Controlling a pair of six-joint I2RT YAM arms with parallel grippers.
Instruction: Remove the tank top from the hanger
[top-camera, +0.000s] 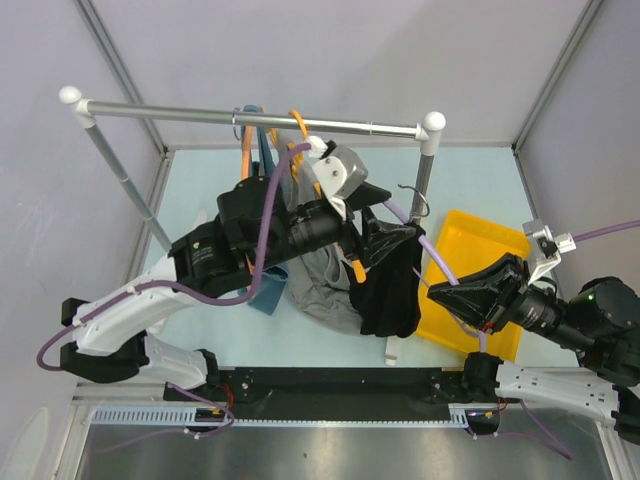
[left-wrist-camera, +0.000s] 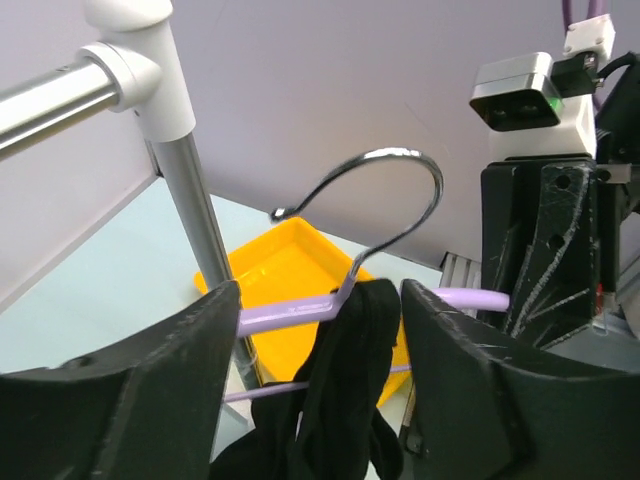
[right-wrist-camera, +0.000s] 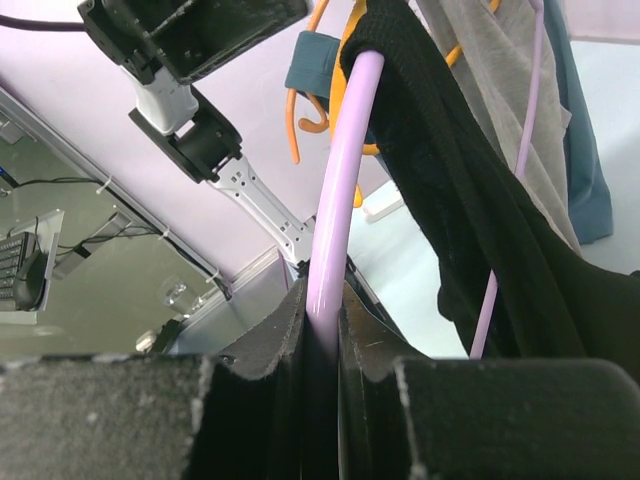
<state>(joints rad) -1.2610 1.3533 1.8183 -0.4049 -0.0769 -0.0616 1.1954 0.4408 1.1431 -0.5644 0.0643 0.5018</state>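
Pale lilac walls (top-camera: 330, 60) close in the far edge and both sides of the pale blue-green worktop (top-camera: 200, 190). A silver clothes rail (top-camera: 180, 112) with white ball ends spans the far edge. A brushed metal strip (top-camera: 300, 455) lines the near edge. The light is soft and even.

The hanger (right-wrist-camera: 335, 190) is smooth, glossy lilac plastic, and its hook (left-wrist-camera: 395, 153) is bright polished metal wire. The tank top (top-camera: 392, 290) draped on it is black matt cloth. The fingers (left-wrist-camera: 150, 390) of the left gripper (left-wrist-camera: 320, 300) are black matt plastic, grainy and scuffed with pale scratches; the right gripper (right-wrist-camera: 322, 330) shows the same rough black finish. The far rail (top-camera: 250, 118) is satin metal tube with glossy white plastic joints (left-wrist-camera: 140, 70). The tray (top-camera: 470, 250) on the right is shiny yellow plastic.
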